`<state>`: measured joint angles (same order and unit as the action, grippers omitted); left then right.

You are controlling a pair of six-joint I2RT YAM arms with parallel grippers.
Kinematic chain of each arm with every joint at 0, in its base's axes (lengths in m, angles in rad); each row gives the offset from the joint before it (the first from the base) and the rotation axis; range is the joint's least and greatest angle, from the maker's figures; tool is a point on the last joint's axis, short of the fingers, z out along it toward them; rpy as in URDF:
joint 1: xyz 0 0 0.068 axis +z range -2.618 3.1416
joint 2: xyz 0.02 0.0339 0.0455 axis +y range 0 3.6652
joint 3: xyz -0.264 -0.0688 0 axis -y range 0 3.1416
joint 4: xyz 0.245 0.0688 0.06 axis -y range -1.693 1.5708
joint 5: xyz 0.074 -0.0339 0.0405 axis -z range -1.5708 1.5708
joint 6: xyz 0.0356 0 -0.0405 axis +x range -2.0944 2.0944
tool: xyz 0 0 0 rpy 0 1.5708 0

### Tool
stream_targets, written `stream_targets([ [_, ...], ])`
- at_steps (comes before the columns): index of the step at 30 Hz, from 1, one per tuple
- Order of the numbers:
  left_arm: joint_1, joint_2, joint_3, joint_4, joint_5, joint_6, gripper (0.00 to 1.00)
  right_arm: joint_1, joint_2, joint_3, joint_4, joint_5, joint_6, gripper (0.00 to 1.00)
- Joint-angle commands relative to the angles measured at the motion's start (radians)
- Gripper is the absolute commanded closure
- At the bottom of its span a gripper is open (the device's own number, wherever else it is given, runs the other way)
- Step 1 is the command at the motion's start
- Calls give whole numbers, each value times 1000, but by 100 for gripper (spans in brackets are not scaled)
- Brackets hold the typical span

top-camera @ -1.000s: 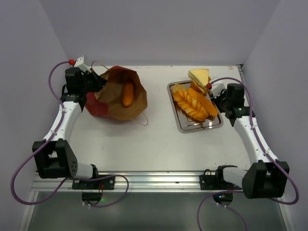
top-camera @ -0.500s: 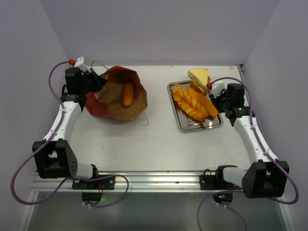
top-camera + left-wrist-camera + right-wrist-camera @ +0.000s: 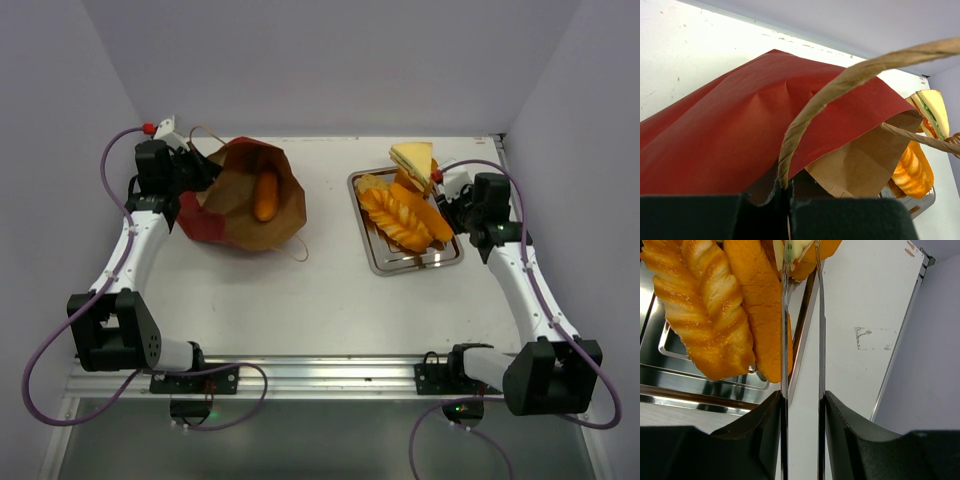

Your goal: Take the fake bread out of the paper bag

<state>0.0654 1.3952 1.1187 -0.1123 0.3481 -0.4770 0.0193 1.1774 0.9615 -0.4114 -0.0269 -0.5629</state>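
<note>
Paper bag (image 3: 230,205): red outside, brown kraft inside, lying on its side at the far left of the table (image 3: 320,290), mouth turned toward the middle. Left gripper (image 3: 205,166): jaws together, clamped on the bag's rim beside a loop handle (image 3: 840,82), propping the mouth open. Fake bread, in bag: one orange loaf (image 3: 266,194), lying lengthwise in the open mouth, fully in sight from above. Fake bread, out of bag: a pile of orange loaves (image 3: 400,215) on the steel tray (image 3: 400,268) at the right, and a pale triangular sandwich (image 3: 414,157) with green filling on the tray's far rim. Right gripper (image 3: 438,187): at the tray's right edge, jaws apart by a narrow gap, tips up by the sandwich, nothing seen clamped between them. Step in hand, by judgement: setting a piece down on the tray, with the loaf in the bag the only one not yet out. Next move, by judgement: the right arm must lift clear of the pile, cross to the bag's mouth, widen its jaws and take the loaf across its narrow width, while the left grip keeps the rim up.
</note>
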Motion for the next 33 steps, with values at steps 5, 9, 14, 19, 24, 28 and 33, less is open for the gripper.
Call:
stream_targets([
  [5,8,-28,-2,16,14,20,100,-4,-59,68,-4,-47,24,58],
  [9,8,-30,-2,16,15,23,100,-2,-74,85,-39,-71,24,58],
  [14,8,-28,-7,25,51,58,100,-4,-90,146,-159,-200,0,59],
  [19,5,-35,-36,25,100,147,100,4,-71,252,-311,-433,-46,60],
  [24,-1,-38,-80,25,129,201,100,86,-38,339,-483,-633,-166,60],
  [28,-6,-27,-102,5,144,222,100,223,-19,373,-569,-653,-294,60],
  [33,-7,-21,-115,-24,149,241,100,353,27,448,-667,-696,-390,60],
])
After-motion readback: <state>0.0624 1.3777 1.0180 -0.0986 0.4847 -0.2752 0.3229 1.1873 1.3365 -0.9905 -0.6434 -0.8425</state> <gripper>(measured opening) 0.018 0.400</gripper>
